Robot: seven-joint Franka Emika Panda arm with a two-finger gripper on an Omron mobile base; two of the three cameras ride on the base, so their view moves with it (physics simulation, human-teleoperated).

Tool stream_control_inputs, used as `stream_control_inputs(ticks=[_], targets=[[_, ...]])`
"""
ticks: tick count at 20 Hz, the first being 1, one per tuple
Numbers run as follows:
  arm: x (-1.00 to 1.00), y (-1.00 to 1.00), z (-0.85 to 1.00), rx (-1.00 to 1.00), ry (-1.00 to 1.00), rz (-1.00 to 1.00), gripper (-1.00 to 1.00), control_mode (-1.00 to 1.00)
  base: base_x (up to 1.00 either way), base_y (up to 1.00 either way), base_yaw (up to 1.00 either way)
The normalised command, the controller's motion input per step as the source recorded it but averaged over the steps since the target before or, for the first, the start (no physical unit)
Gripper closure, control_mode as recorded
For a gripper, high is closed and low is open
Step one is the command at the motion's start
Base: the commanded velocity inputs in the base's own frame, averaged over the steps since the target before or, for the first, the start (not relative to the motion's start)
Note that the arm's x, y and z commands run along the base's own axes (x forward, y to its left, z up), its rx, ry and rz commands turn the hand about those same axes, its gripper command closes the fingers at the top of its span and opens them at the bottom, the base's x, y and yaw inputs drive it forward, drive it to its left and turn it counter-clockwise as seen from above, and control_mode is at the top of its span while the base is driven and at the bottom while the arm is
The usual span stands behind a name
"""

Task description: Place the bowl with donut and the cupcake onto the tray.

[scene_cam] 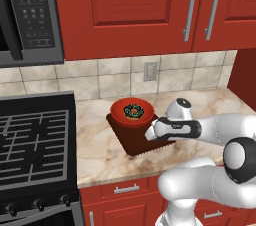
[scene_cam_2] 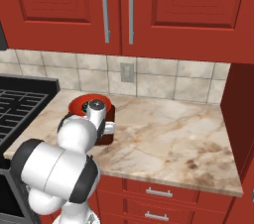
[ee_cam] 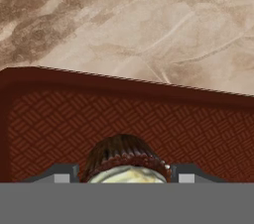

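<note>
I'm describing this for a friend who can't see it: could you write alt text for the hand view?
A small cupcake with a dark brown ridged wrapper sits between the robot's two fingers, low in the picture, over a dark brown tray with a woven pattern. Beyond the tray's raised rim lies a beige marble counter.

The tray (ee_cam: 149, 119) has a matt dark brown surface, its floor embossed with a fine basket-weave texture inside a smooth raised rim. The countertop (scene_cam: 100, 145) looks like polished beige marble with brown veining. The cupcake (ee_cam: 125, 161) shows a ridged dark brown wrapper, and the bowl (scene_cam: 118, 111) looks smooth, evenly red-orange.
</note>
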Motion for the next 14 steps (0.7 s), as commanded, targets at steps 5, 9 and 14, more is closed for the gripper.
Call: stream_control_inputs(ticks=[5, 9, 14], targets=[[0.03, 0.02, -0.04, 0.00, 0.00, 0.01, -1.00, -1.00, 0.00, 0.00, 0.00], [0.00, 0.00, 0.00, 0.00, 0.00, 0.00, -1.00, -1.00, 0.00, 0.00, 0.00], [-0.01, 0.00, 0.07, 0.00, 0.00, 0.00, -1.00, -1.00, 0.00, 0.00, 0.00]])
